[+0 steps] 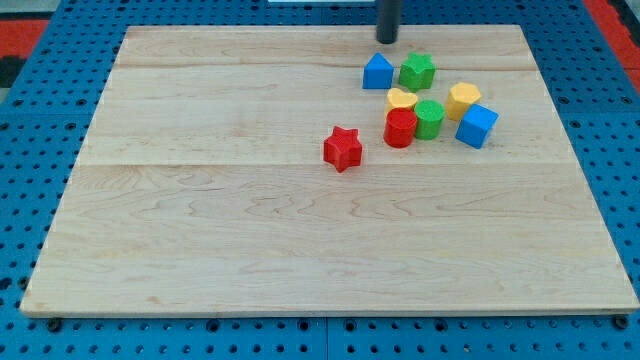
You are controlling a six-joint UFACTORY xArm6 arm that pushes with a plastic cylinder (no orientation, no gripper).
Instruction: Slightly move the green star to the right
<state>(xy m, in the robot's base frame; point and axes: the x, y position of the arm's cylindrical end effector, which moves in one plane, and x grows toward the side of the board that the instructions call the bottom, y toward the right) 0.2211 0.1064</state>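
Observation:
The green star (417, 71) sits near the view's top right of the wooden board (250, 230), touching or almost touching a blue block with a peaked top (377, 72) on its left. My tip (387, 39) is a dark rod coming in from the view's top edge. It stands just above the blue block and up-left of the green star, apart from both.
Below the green star is a tight cluster: a yellow block (401, 99), a red cylinder (400, 128), a green cylinder (429, 119), a yellow block (463, 100) and a blue cube (477, 126). A red star (342, 148) lies alone further left.

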